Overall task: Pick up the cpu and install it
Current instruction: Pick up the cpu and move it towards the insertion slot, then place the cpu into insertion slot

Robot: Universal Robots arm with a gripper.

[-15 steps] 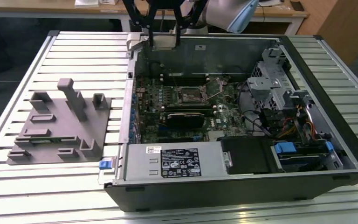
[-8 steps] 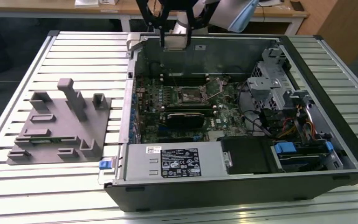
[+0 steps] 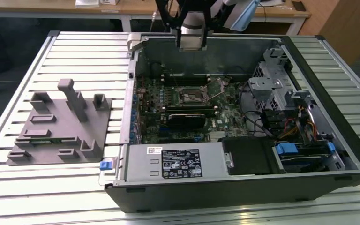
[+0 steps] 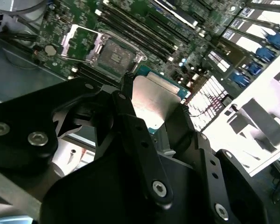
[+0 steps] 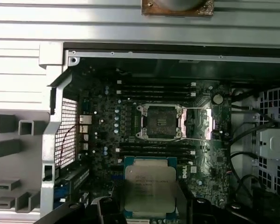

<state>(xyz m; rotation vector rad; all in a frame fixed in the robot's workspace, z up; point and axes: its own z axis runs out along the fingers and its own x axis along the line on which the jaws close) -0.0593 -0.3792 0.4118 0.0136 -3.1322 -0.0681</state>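
The cpu [image 5: 149,184], a thin square chip with a pale silvery top, is held between the dark fingers [image 4: 126,112] of my gripper [image 4: 154,119], which is shut on its edges. It also shows from its flat side in the second wrist view, cpu [image 4: 154,100]. The open, dark, metal-framed socket [image 5: 161,122] lies on the green motherboard some way from the chip, with its retention frame swung aside; it is empty, socket [image 4: 114,51]. In the exterior view my gripper [image 3: 191,44] hangs above the far wall of the open computer case, higher than the socket [image 3: 191,96].
The open case [image 3: 243,187] holds a grey power supply with a white label [image 3: 174,161], drive cages and cables [image 3: 286,108] at the exterior view's right. A grey fixture [image 3: 61,126] stands on the slatted table at the exterior view's left. Memory slots [image 5: 154,88] flank the socket.
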